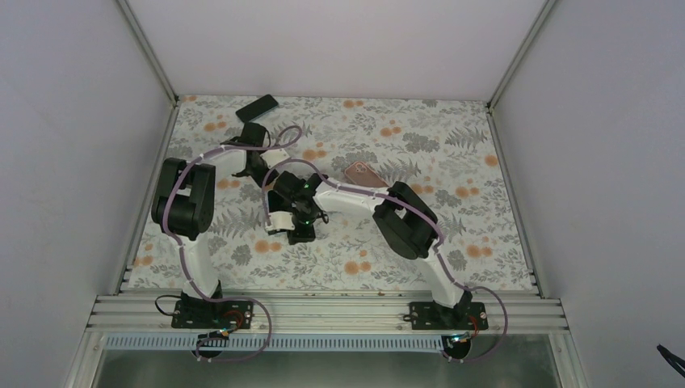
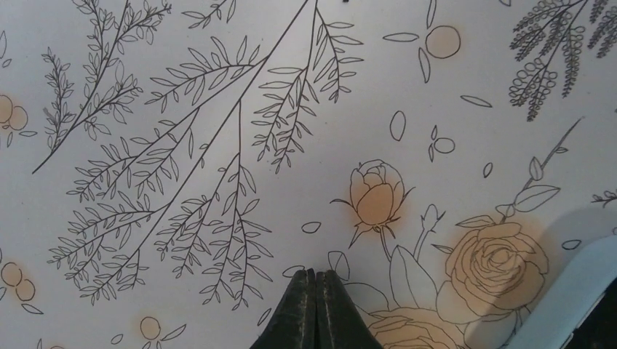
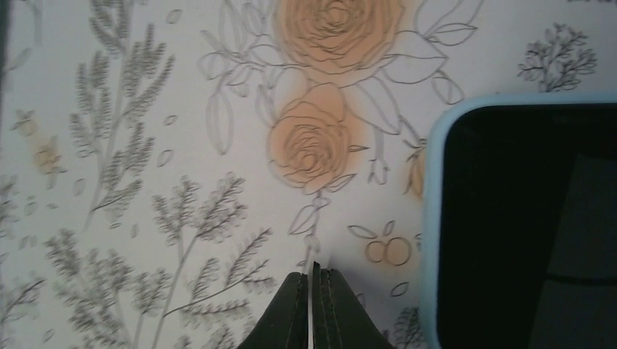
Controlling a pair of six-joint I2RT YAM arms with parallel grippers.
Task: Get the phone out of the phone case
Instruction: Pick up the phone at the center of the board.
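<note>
The phone has a black screen and sits in a light-blue case, flat on the floral table cloth. It fills the right side of the right wrist view. My right gripper is shut and empty, low over the cloth just in front of the case, not touching it. In the top view the right gripper is at the table's middle left, and the phone is mostly hidden under that wrist. My left gripper is shut and empty over bare cloth, further back left in the top view.
A black flat slab lies at the back left corner. A pink-brown flat item lies mid-table beyond the right forearm. A pale object with a dark edge shows at the left wrist view's bottom right; I cannot tell what it is.
</note>
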